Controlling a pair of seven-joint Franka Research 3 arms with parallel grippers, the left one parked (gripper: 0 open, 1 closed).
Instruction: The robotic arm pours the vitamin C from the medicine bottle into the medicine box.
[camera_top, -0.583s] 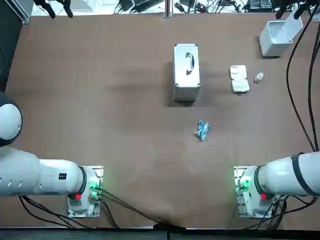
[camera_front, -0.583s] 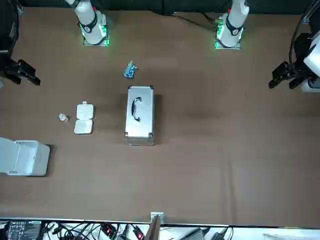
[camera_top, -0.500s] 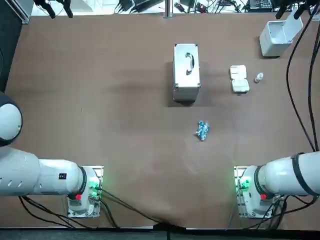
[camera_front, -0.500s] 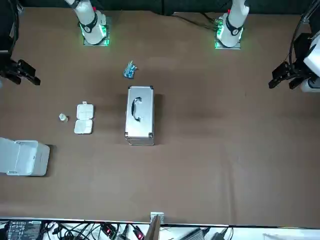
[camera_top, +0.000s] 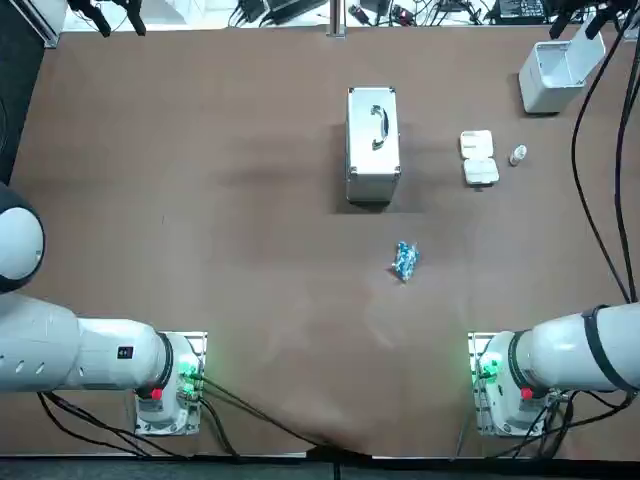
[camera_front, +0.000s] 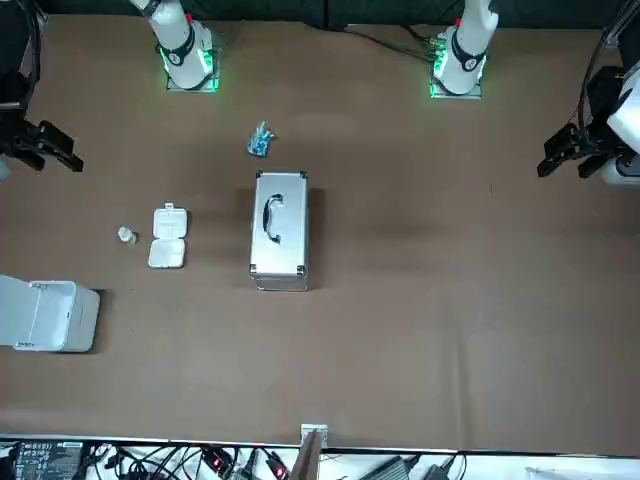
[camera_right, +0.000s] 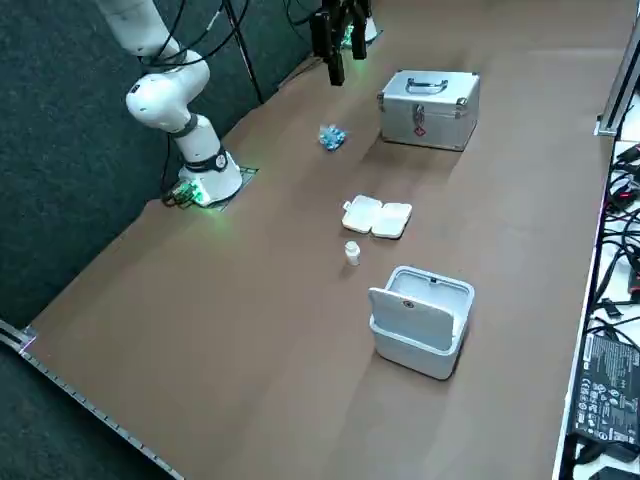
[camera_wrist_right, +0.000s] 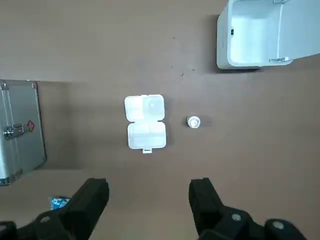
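Note:
The small white medicine bottle (camera_top: 517, 155) (camera_wrist_right: 193, 122) stands upright on the brown table, just to the right of the white medicine box (camera_top: 479, 158) (camera_wrist_right: 145, 122). The box lies open with its compartments showing. Both also show in the front view, bottle (camera_front: 126, 235) and box (camera_front: 167, 238), and in the side view, bottle (camera_right: 352, 253) and box (camera_right: 377, 217). My right gripper (camera_wrist_right: 147, 194) (camera_front: 52, 147) hangs high above the table, on the robot's side of the box. It is open and holds nothing.
A silver carry case (camera_top: 373, 143) lies left of the medicine box. A small blue packet (camera_top: 404, 260) sits nearer the robot. An open white bin (camera_top: 555, 72) stands at the far right corner. Cables (camera_top: 597, 150) run along the right edge.
My right gripper has shifted very slightly in the front view. Nothing on the table has moved.

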